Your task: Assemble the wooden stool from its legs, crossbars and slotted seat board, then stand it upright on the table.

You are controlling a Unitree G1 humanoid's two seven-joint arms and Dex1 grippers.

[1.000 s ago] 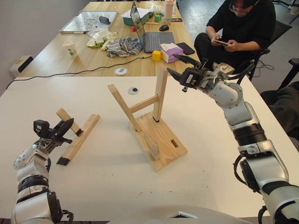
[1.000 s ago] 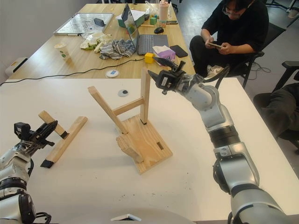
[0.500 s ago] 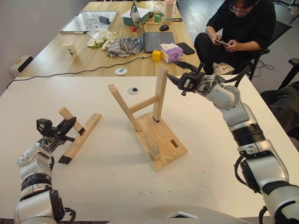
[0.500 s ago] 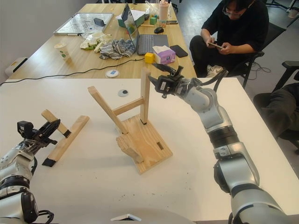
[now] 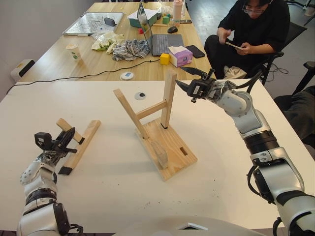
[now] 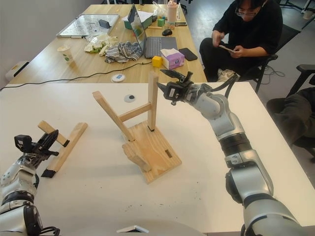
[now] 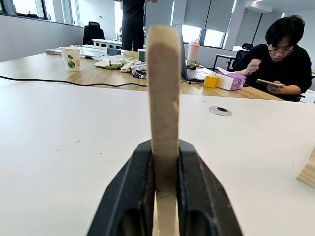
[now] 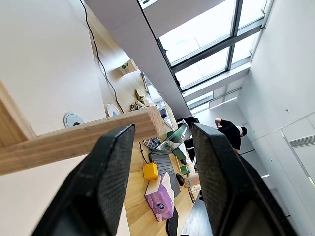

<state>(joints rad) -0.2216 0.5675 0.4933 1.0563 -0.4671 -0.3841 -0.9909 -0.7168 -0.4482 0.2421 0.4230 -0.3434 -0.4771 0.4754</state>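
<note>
- Over on the white tabletop [image 5: 236, 187], the slotted seat board [image 5: 170, 150] lies flat near the middle, with two legs already set into it.
- One of them, the upright leg [image 5: 168, 98], stands near the board's far edge. The slanted leg [image 5: 130, 112] leans away towards the robot's left, and a crossbar [image 5: 151, 109] joins the two.
- Up at the top of the upright leg, the right hand [image 5: 186, 78] hovers just beside it on the robot's right, fingers spread apart and pointing at the wood. From its wrist camera the leg's end [image 8: 147, 123] shows in the gap between the two dark fingers [image 8: 110, 187], but I cannot tell whether they touch it.
- Well apart, at the robot's left, the loose leg frame [image 5: 81, 146] lies on the tabletop with its short bar standing up.
- Low over it, the left hand [image 5: 64, 140] is clamped on one of its wooden bars, which both fingers [image 7: 130, 196] squeeze from either side.
</note>
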